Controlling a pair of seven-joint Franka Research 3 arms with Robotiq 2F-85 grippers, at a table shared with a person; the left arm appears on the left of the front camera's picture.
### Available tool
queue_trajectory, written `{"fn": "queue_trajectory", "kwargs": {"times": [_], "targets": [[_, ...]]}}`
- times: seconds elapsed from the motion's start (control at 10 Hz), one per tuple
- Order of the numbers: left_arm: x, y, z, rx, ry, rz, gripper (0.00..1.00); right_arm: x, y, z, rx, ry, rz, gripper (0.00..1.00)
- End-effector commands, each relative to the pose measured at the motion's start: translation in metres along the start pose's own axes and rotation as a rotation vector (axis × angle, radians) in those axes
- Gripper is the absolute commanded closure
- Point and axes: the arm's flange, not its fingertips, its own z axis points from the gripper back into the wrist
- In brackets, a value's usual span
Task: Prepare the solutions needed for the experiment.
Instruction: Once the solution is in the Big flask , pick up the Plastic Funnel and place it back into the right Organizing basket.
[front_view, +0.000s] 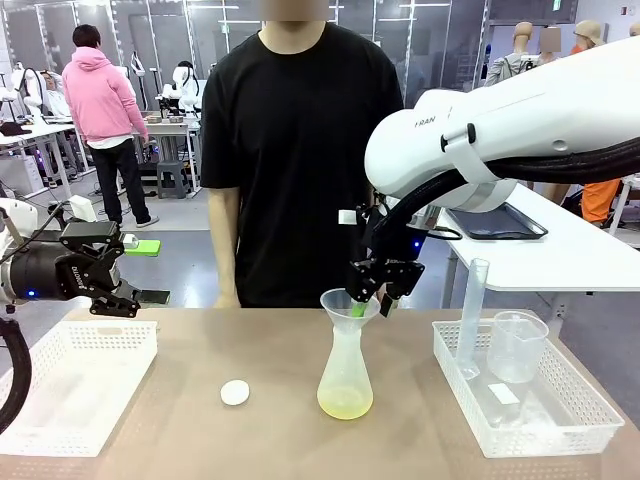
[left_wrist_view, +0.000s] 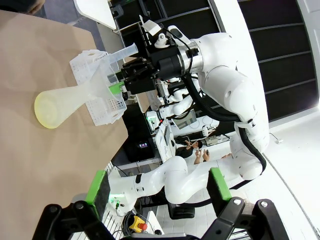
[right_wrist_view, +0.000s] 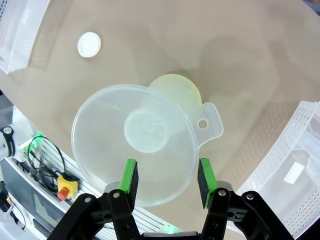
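Left gripper (left_wrist_view: 158, 171) gapes empty; right gripper (right_wrist_view: 166, 162) gapes astride funnel (right_wrist_view: 100, 125) above solutions (front_view: 345, 403) (arm (front_view: 520, 110) marked "RAN")

Bright, even overhead room light; shadows on the table (front_view: 200, 350) are soft and faint, and the solution (front_view: 345, 403) is lit through, glowing pale yellow. Front view sharp. Wrist views show wide-angle bowing toward the edges, as along the basket (right_wrist_view: 301, 120) rim, with the far background dark in the left one.
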Motion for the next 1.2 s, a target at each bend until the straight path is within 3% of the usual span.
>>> {"fn": "queue_trajectory", "kwargs": {"times": [0.0, 0.4, 0.9, 1.1], "targets": [[0.000, -0.002, 0.000, -0.010, 0.005, 0.005, 0.00, 0.009, 0.007, -0.007, -0.012, -0.029, -0.052, 0.39], [0.000, -0.002, 0.000, -0.010, 0.005, 0.005, 0.00, 0.018, 0.003, -0.012, -0.017, -0.042, -0.072, 0.39], [0.000, -0.002, 0.000, -0.010, 0.005, 0.005, 0.00, 0.018, -0.006, -0.002, -0.041, -0.051, -0.083, 0.86], [0.000, -0.002, 0.000, -0.010, 0.005, 0.005, 0.00, 0.019, -0.009, -0.001, -0.044, -0.050, -0.087, 1.00]]}}
